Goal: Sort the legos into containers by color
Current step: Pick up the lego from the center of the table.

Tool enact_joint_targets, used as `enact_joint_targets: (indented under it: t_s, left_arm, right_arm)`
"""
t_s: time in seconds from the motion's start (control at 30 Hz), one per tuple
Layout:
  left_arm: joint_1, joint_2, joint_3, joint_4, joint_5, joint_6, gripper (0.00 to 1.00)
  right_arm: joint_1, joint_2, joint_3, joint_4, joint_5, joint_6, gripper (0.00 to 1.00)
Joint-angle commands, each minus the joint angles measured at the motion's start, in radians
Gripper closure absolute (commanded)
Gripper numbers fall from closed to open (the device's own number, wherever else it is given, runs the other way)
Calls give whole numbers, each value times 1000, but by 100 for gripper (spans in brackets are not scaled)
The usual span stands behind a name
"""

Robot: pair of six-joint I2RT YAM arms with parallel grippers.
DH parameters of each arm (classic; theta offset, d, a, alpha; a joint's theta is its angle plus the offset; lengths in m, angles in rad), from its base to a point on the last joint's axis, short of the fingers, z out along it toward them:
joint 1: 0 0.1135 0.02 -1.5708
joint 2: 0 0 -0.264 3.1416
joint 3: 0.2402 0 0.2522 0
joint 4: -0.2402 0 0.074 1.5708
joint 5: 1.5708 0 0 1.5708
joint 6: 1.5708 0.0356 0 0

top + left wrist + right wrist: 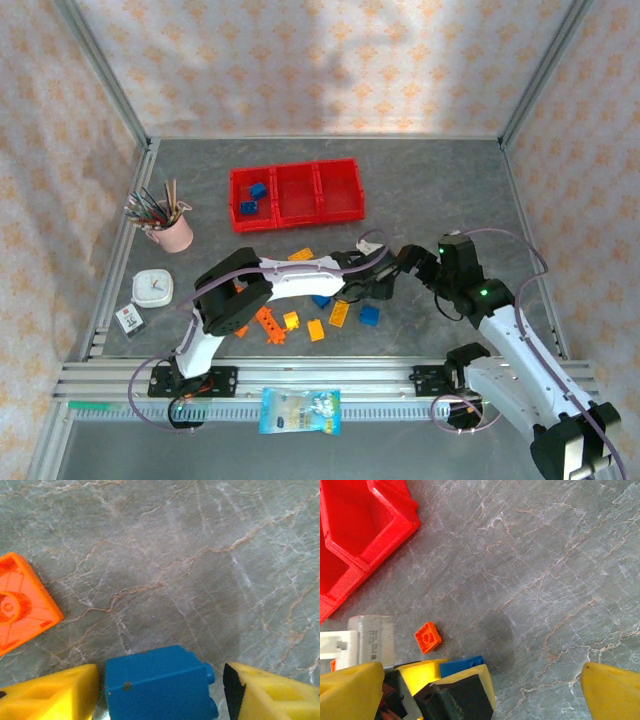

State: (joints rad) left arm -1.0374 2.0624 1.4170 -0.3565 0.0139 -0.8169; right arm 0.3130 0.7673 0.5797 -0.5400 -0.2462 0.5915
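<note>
A blue lego (157, 682) sits between the yellow fingers of my left gripper (161, 680), which is open, with a narrow gap on each side of the brick. The same blue lego (462, 664) shows in the right wrist view, beside a flat orange lego (428, 637). My right gripper (480, 672) hangs wide open just above the left one, holding nothing. In the top view both grippers, left (383, 280) and right (412, 262), meet right of centre. The red containers (298, 165) stand at the back, two blue legos (258, 190) in the left bin.
Loose yellow-orange (340, 313), orange (268, 325) and blue (370, 315) bricks lie under the left arm. A pink cup of pens (170, 232) and a white round timer (153, 287) stand at the left. A snack packet (300, 411) lies on the front rail.
</note>
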Motion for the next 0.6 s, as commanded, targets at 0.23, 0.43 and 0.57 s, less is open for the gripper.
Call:
enact_joint_targets:
  t_s: [0.23, 0.43, 0.57]
  left_arm:
    - [-1, 1, 22, -28, -47, 8, 51]
    - [-3, -60, -5, -19, -62, 7, 54]
    - [-1, -132, -28, -21, -90, 16, 54]
  right_arm:
    - [-6, -8, -8, 5, 18, -2, 0]
    - [-5, -13, 23, -3, 5, -29, 0]
    - [-6, -16, 67, 7, -42, -52, 0]
